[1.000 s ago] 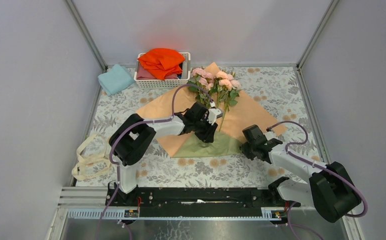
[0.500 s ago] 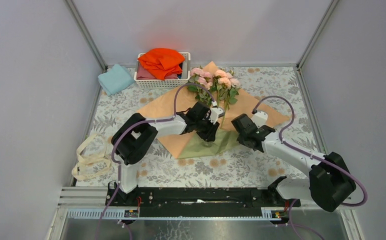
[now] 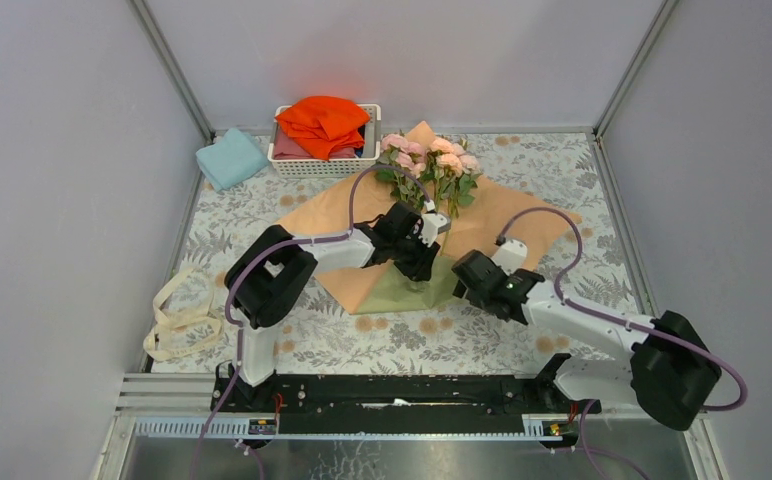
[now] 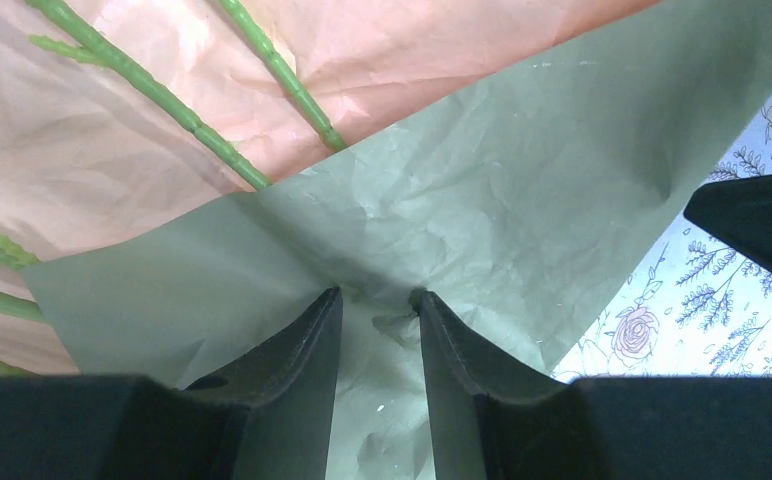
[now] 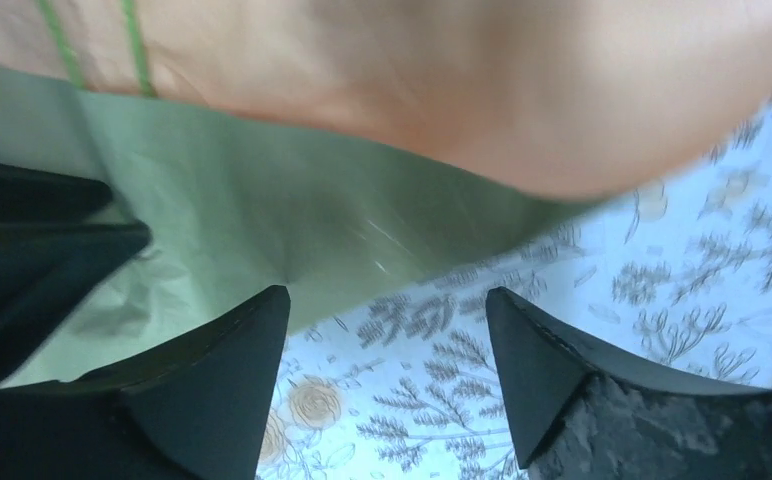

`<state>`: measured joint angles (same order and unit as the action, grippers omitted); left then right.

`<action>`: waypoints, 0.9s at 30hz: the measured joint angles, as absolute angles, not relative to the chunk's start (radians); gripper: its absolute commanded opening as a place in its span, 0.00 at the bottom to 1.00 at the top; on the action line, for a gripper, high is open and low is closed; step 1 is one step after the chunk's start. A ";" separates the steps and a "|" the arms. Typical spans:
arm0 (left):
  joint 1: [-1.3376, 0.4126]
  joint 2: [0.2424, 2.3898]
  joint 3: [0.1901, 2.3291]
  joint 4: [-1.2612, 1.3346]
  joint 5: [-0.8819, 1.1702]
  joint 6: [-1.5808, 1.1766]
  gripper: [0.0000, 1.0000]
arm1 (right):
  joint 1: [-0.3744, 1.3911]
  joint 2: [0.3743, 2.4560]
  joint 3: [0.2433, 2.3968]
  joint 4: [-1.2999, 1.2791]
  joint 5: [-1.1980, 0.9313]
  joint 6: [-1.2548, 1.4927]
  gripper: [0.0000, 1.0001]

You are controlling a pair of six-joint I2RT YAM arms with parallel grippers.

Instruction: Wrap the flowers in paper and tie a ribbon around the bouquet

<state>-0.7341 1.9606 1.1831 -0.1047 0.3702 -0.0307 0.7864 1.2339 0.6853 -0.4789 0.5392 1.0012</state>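
The paper [image 3: 507, 215] lies peach face up, its near corner folded back as an olive flap [image 3: 387, 292]. The pink flowers [image 3: 432, 165] rest on it, blooms far, with stems [image 4: 162, 95] running under the flap. No wrapped bouquet is in view. My left gripper [image 3: 420, 262] presses on the flap. Its fingers [image 4: 327, 335] stand apart on a puckered ridge of olive paper [image 4: 482, 150]. My right gripper [image 3: 462, 272] hangs open at the flap's right edge [image 5: 262, 200], over the tablecloth [image 5: 387, 300], holding nothing. The cream ribbon [image 3: 174, 315] lies looped at the left.
A white basket [image 3: 302, 165] holding an orange cloth [image 3: 322, 118] stands at the back. A light-blue folded cloth [image 3: 230, 158] lies to its left. Grey walls close in the floral tablecloth [image 3: 562, 170] on three sides.
My right arm has risen a little and turned, and its jaws now stand apart. The left gripper has stayed on the flap.
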 measured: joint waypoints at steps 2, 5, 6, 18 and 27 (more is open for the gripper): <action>-0.734 1.961 1.184 -0.105 0.370 -0.031 0.42 | 0.786 1.189 0.616 -0.469 0.505 1.077 0.83; -0.734 1.961 1.183 -0.104 0.370 -0.031 0.42 | 0.786 1.158 0.544 -0.426 0.468 1.176 0.85; -0.734 1.961 1.184 -0.104 0.371 -0.031 0.42 | 0.786 1.158 0.529 -0.405 0.461 1.198 0.86; -0.734 1.961 1.183 -0.101 0.370 -0.029 0.42 | 0.787 1.181 0.422 -0.115 0.564 1.279 0.43; -0.735 1.963 1.191 -0.101 0.352 -0.009 0.42 | 0.789 1.252 0.528 -0.186 0.648 1.081 0.00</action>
<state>-0.7345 1.9629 1.1908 -0.1005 0.3515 -0.0093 0.7895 1.2518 0.5282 -0.1864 0.6479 1.0805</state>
